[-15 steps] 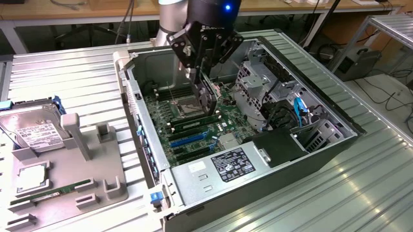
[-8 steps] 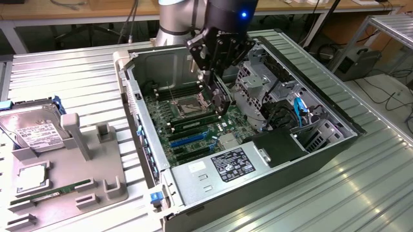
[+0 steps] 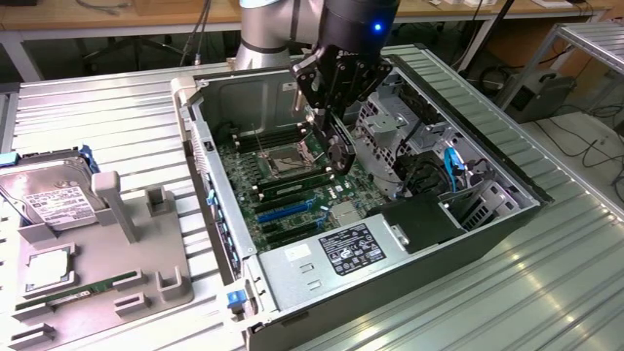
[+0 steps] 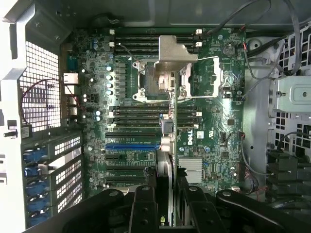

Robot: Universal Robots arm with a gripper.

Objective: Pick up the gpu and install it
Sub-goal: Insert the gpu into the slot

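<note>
the word "dell" is printed on the green motherboard (image 4: 214, 145).

A ribbed silver metal surface (image 3: 531, 296) fills most of the exterior view, its grooves running on the diagonal; pale bands of reflected light lie across it at the lower right. Along the top edge of the frame runs a wooden bench (image 3: 107, 16) on a white frame; dark cables (image 3: 200, 33) hang below it at the upper centre-left, and the space beneath is in shadow. At the right edge a light grey floor (image 3: 575, 131) shows beyond the surface, with loose black cables (image 3: 597, 152) lying on it; a dark boxy unit (image 3: 538, 93) stands there at the upper right, a brown patch (image 3: 516, 44) behind it; a metal-framed rack (image 3: 590, 33) juts into the upper right corner.
</note>
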